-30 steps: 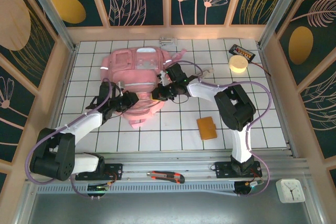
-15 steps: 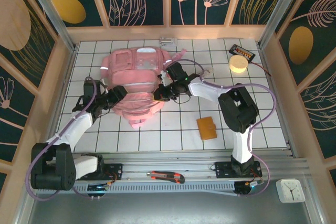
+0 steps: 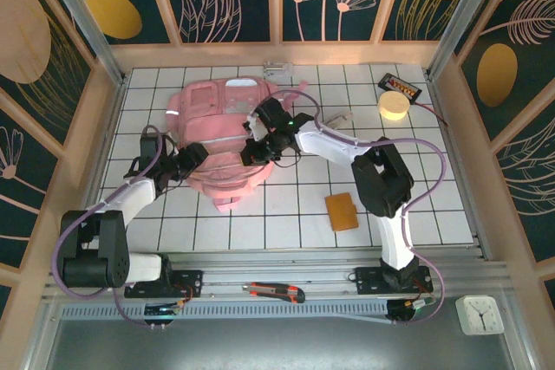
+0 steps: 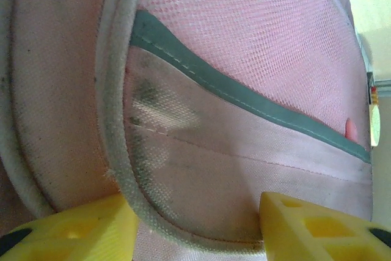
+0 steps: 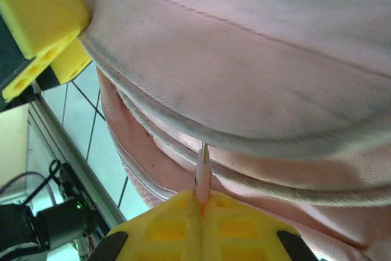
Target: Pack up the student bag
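At the left of the top view, the left fingers (image 3: 192,156) sit against the lower left edge of the student bag (image 3: 221,114). In the left wrist view these fingers (image 4: 67,230) stand well apart in the bottom corners of the frame. The bag's piped edge (image 4: 116,151) and a panel of pink cloth lie in the gap, not pinched, and nothing is held.

The bag lies flat on the white gridded tabletop (image 3: 434,214), in the upper left part of it, with pale strips across its front.

Just right of the bag's middle, the right fingers (image 3: 251,153) rest on its lower right edge. In the right wrist view they (image 5: 201,224) are pressed fully together at the bottom of the frame. They nip a thin pale-pink tab (image 5: 201,166) that sticks up from between them toward the bag's piped seam. Both yellow fingers of the left arm show in that frame's upper left corner.

Further right on the tabletop, well apart from the bag, an orange pouch (image 3: 342,211) lies flat. A yellow roll (image 3: 394,107) sits near the upper right corner.
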Tool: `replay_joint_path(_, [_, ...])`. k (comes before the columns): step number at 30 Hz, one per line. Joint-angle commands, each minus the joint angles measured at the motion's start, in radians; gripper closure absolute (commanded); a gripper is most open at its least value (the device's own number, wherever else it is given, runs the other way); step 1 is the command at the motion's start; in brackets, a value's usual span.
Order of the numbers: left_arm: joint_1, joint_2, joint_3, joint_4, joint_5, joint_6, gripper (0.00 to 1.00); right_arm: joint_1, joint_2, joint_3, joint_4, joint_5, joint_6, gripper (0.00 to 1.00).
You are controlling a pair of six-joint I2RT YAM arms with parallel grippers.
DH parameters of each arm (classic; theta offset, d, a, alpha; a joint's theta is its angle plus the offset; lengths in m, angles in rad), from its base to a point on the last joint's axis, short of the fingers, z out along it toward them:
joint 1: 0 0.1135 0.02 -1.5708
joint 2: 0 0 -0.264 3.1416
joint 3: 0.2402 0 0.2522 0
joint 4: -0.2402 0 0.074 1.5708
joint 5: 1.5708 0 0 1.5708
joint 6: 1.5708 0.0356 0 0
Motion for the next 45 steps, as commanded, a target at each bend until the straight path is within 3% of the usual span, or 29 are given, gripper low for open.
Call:
replay_joint_path(1, [0.002,0.024,-0.028,0.099,0.043,-0.032,0.46,0.042,0.072,0.111,-0.084,0.009,-0.062,1.00])
replay_joint_path(8, [0.003,0.018,-0.055,0.139,0.060,-0.057,0.46,0.091,0.231,0.394,-0.226,0.055,-0.113,1.00])
replay_joint_path(14, [0.002,-0.012,-0.049,0.118,0.073,-0.056,0.43,0.104,0.293,0.467,-0.224,0.017,-0.102,1.00])
replay_joint_path(17, [0.002,-0.076,-0.015,0.005,0.027,0.013,0.28,0.087,0.235,0.364,-0.161,0.013,-0.092,1.00])
replay_joint_path(20, [0.009,-0.142,0.028,-0.151,-0.080,0.101,0.01,0.055,0.157,0.232,-0.083,0.007,-0.071,1.00])
replay_joint_path(23, [0.054,-0.171,0.049,-0.256,-0.179,0.128,0.01,0.039,0.118,0.159,-0.044,-0.014,-0.065,1.00])
replay_joint_path(30, [0.177,-0.082,0.113,-0.258,-0.196,0.172,0.01,0.047,0.097,0.121,0.004,-0.040,-0.038,1.00])
replay_joint_path(40, [0.224,0.223,0.274,-0.074,-0.039,0.175,0.01,0.057,0.108,0.143,-0.008,-0.046,-0.040,1.00])
replay_joint_path(45, [0.231,0.387,0.431,-0.057,0.014,0.163,0.16,0.056,0.114,0.156,-0.029,-0.042,-0.049,1.00])
